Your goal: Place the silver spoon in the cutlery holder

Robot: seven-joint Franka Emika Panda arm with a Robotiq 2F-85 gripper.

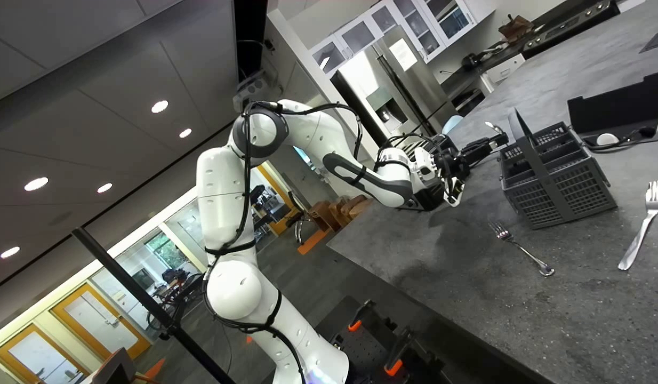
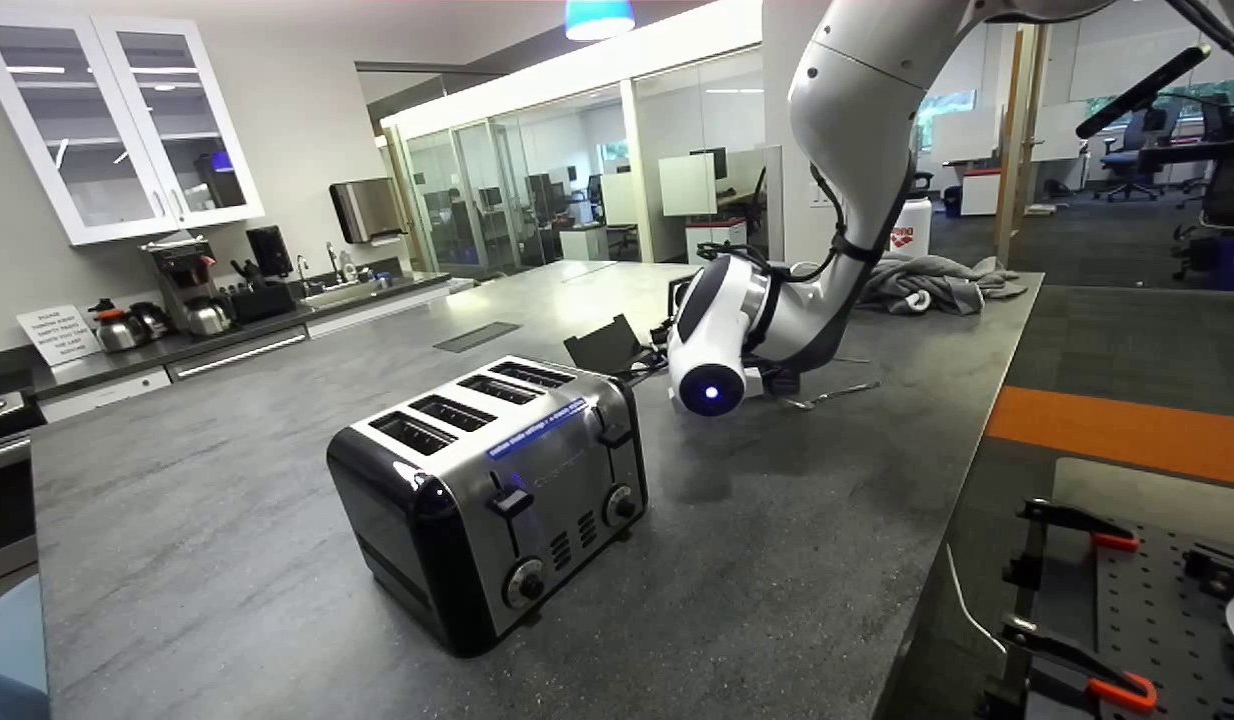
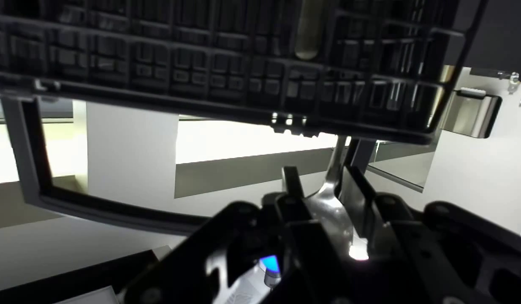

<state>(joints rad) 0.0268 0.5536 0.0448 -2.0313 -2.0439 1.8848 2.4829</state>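
Observation:
The silver spoon (image 3: 330, 211) shows between my fingers in the wrist view, which is upside down. Its bowl is on the gripper side; its handle runs past the rim of the cutlery holder (image 3: 180, 105), where the rest is hidden. My gripper (image 3: 321, 177) is partly open, with the fingers at either side of the bowl's neck. In an exterior view the gripper (image 1: 500, 140) is at the upper edge of the grey mesh holder (image 1: 582, 186), and the tilted spoon (image 1: 493, 127) shows just above the fingers. The arm hides the gripper in an exterior view.
Two forks lie on the table near the holder, a smaller one (image 1: 526, 253) and a larger one (image 1: 642, 229). A black tray (image 1: 617, 104) lies behind it. A toaster (image 2: 567, 500) stands near the arm. A grey cloth (image 2: 937, 285) lies by the table edge.

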